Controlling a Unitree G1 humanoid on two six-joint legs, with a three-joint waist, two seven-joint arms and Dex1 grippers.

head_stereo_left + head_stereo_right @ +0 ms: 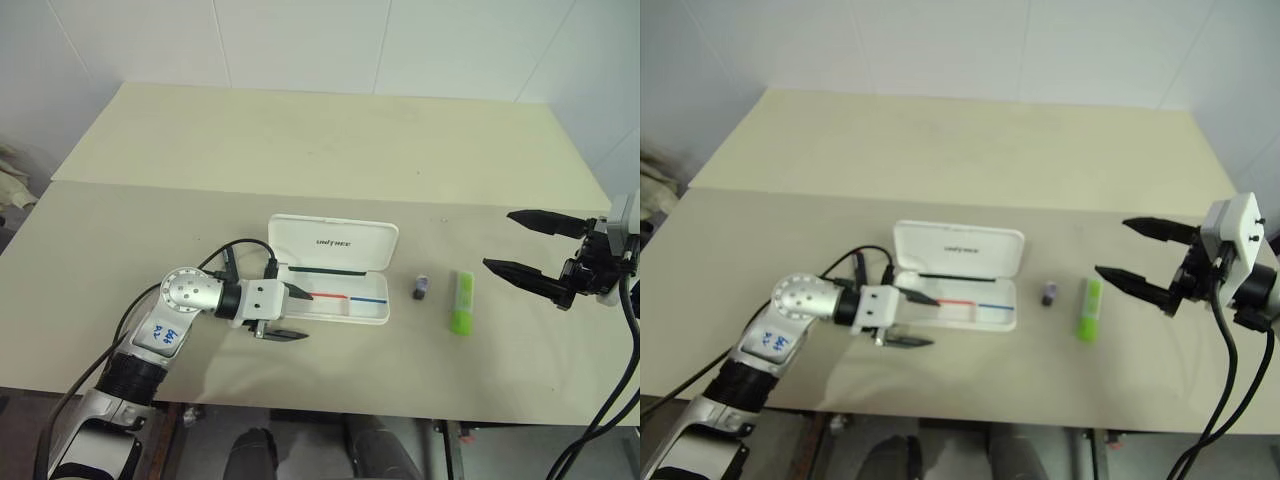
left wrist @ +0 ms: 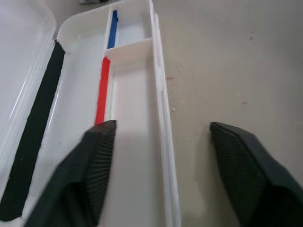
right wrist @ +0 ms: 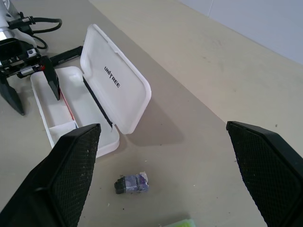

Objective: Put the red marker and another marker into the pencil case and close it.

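Left end effector: fingers spread wide, gripping nothing. It straddles the near wall of the pencil case, at the left end. One finger sits inside the tray and the other is outside over the tabletop.

Right end effector: also spread wide and gripping nothing. It hangs above the tabletop at the right, well apart from the case.

Count:
- 2 end effectors
- 1 pencil case
- 1 green highlighter
- 1 small dark purple bit

Case: lid is up and laid back toward the far side, logo facing up. The tray has one cross partition. A red stripe runs to the left of it and a blue stripe to the right. A dark strip runs along the hinge line.

Red marker: can't pick it out for sure, and the dark strip is part of the case.

Highlighter: lies on the tabletop right of the case, pointing near to far, between the case and the right end effector. The purple bit sits between the case and the highlighter, touching neither.

Edges and room: the case's near wall is a short way in from the near tabletop edge, and one left finger is over the left end of that strip. There is open tabletop beyond the lid and out to the left.
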